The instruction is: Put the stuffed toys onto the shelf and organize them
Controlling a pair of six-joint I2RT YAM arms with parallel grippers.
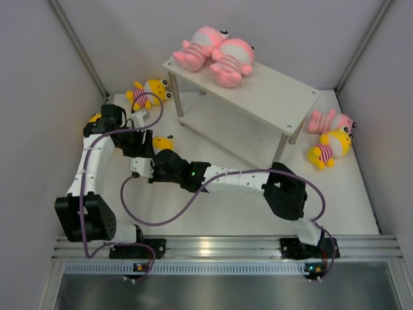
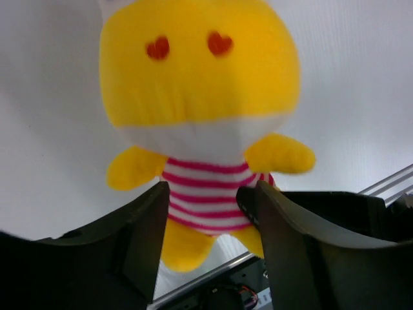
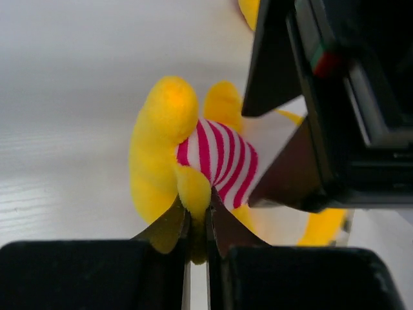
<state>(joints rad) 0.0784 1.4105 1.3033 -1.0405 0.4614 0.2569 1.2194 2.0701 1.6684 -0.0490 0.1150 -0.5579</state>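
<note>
1. Right gripper (image 3: 197, 210): the jaws are drawn almost together and pinch a stubby yellow limb of the held yellow toy (image 3: 158, 129).
2. Left gripper (image 2: 208, 194): the jaws sit either side of the same toy's torso. The striped shirt lies in the gap, but the jaws are opening, so it is not clamped on the torso.
3. Toy appearance: round yellow head with two red heart marks, a white band across the lower face, a pink-and-white striped shirt, and short yellow arms and legs. The head is soft-focus in the left wrist view.
4. Toy location, overhead view: the held yellow toy (image 1: 165, 142) is over the white table (image 1: 213, 219), left of the shelf (image 1: 271, 97), between the two grippers. Only part of its head shows; the body is covered by the arms. The toy is lifted off the table.
5. Shelf top tier: a pair of pink toys (image 1: 226, 58) lie touching each other at the far-left end.
6. On the table: a second yellow toy (image 1: 150, 93) lies near the shelf's far-left leg. A lone pink toy (image 1: 329, 121) and a third yellow toy (image 1: 329, 150) lie just beside each other, right of the shelf.
7. A yellow patch (image 1: 95, 118) beside the left arm is too covered to identify.
</note>
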